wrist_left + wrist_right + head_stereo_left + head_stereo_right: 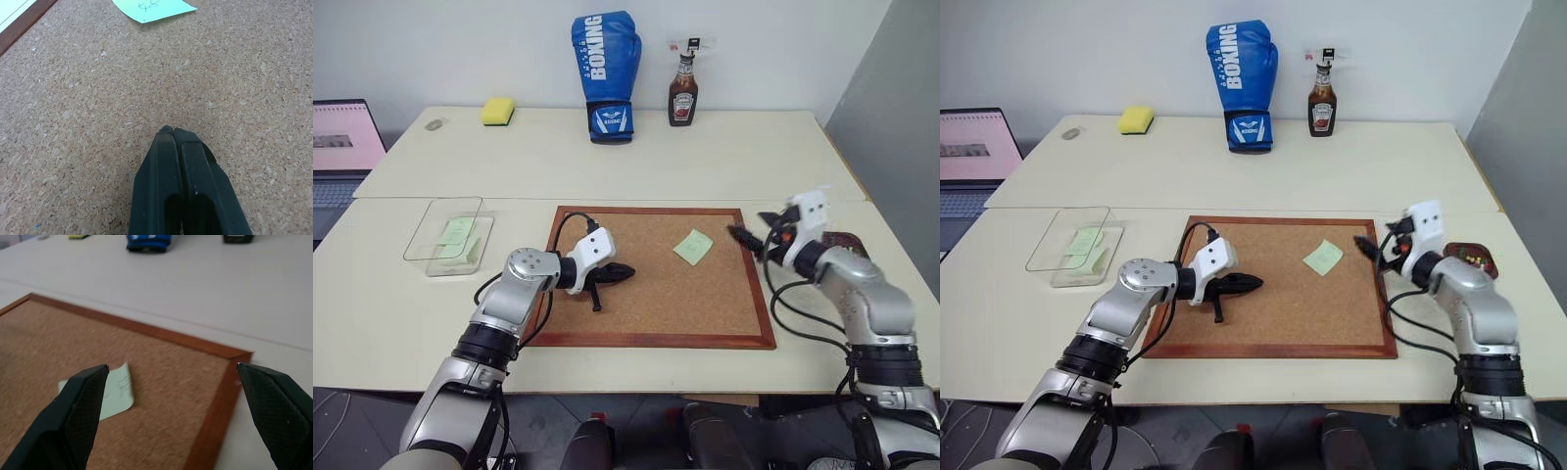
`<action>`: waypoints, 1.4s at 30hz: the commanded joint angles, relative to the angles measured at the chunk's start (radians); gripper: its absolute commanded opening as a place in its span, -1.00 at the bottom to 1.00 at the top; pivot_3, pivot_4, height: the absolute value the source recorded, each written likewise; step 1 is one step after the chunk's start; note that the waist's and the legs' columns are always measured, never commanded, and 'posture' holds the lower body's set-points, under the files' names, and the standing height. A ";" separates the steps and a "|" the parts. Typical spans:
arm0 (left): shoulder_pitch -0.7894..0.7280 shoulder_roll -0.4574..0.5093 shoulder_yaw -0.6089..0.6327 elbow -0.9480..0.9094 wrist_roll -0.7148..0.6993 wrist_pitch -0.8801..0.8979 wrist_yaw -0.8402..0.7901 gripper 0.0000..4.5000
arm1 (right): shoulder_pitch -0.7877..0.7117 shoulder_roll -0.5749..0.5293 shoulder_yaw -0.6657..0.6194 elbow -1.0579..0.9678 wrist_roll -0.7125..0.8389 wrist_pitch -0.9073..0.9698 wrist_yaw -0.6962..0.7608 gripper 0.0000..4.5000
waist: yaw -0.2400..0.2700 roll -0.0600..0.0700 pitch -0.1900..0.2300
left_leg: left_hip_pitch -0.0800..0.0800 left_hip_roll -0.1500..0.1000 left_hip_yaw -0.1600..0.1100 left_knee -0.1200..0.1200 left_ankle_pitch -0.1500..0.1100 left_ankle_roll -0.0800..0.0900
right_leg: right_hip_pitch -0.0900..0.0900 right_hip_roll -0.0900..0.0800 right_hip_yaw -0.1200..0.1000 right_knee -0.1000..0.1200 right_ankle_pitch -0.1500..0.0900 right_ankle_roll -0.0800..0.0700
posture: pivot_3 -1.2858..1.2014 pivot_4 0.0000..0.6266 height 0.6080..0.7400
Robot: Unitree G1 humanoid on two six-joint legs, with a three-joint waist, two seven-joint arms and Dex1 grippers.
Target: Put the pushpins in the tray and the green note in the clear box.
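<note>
Right gripper (751, 240) wide open, empty, hanging over the right-hand frame of the corkboard (636, 313) and aimed inward across it. Just beyond the fingertips, toward the board's middle: green note (692, 246), flat on the cork, one corner a little lifted by the look of it. Behind that wrist, on the table (724, 157) at the board's right side: tray (1474, 258), dark reddish, with small dots inside, probably pushpins, too small to tell for sure. No pin visible on the note.

Left gripper (619, 274) shut on nothing, resting low over the cork on the board's left half, well apart from the note.

Far left, off the board: clear box (445, 238), open-topped, with pale notes already lying in it.

Likely step: picking up the note. Best done by coming in low and shallow, one finger sliding under the raised edge, the other closing from above. Gentle squeeze only; thin paper, easy to crease or push along the cork. Then a lift clear of the frame before the long carry leftward to the box.
</note>
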 commanded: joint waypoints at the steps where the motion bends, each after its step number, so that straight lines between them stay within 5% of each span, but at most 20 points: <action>1: 0.035 0.007 -0.039 0.005 0.015 0.028 -0.018 -1.00 | -0.035 0.024 0.048 0.055 -0.041 -0.093 0.033 0.97 | -0.001 0.000 0.000 | 0.000 0.000 0.000 0.000 0.000 0.000 | 0.000 0.000 0.000 0.000 0.000 0.000 | 0.03 -0.52 1.00; 15: 0.040 0.019 -0.033 -0.013 0.014 0.039 -0.015 -1.00 | -0.102 0.111 0.125 0.284 -0.141 -0.258 0.035 0.97 | -0.002 0.000 0.000 | 0.001 0.001 0.000 0.000 0.000 0.000 | 0.000 0.001 0.000 0.001 0.000 0.000 | 0.03 -0.52 1.00; 19: 0.042 0.021 -0.030 -0.019 0.013 0.043 -0.012 -1.00 | -0.112 0.119 0.126 0.325 -0.157 -0.285 0.046 0.72 | -0.003 0.000 0.000 | 0.001 0.001 0.000 0.000 0.000 0.000 | 0.000 0.001 0.000 0.001 0.000 0.000 | 0.03 -0.52 1.00; 37: 0.059 0.036 -0.034 -0.045 0.007 0.060 -0.019 -1.00 | -0.115 0.131 0.124 0.330 -0.161 -0.304 0.089 -0.96 | -0.003 0.000 0.000 | 0.001 0.001 0.000 0.000 0.000 0.000 | 0.000 0.001 0.000 0.002 0.000 0.000 | 0.03 -0.52 1.00; 42: 0.054 0.031 -0.036 -0.039 0.009 0.057 -0.016 -1.00 | -0.111 0.122 0.105 0.258 -0.144 -0.276 0.084 -0.99 | -0.003 0.000 0.000 | 0.001 0.001 0.000 0.000 0.000 0.000 | 0.000 0.001 0.000 0.002 0.000 0.000 | 0.03 -0.52 1.00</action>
